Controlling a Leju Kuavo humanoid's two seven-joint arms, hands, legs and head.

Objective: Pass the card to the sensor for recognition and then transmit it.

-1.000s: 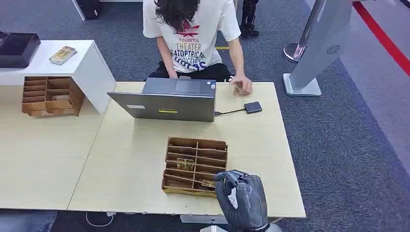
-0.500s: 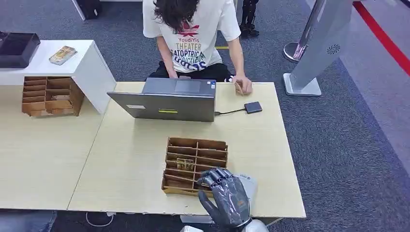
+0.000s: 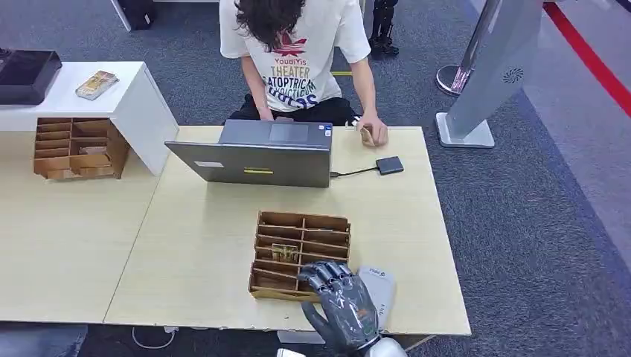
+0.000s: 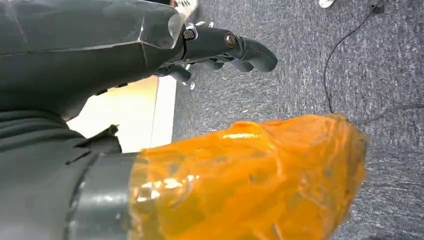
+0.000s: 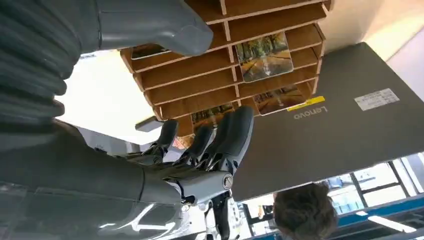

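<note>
The card (image 3: pixel 321 282) sits in the near row of the wooden tray (image 3: pixel 300 254) on the tabletop (image 3: pixel 201 245). The right hand (image 3: pixel 341 299) reaches over it, fingers apart, holding nothing. Picking, scanning and passing are all left.

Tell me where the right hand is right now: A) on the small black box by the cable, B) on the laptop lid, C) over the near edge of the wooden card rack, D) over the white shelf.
C: in the head view the right hand reaches over the near edge of the wooden card rack, well short of the laptop.
</note>
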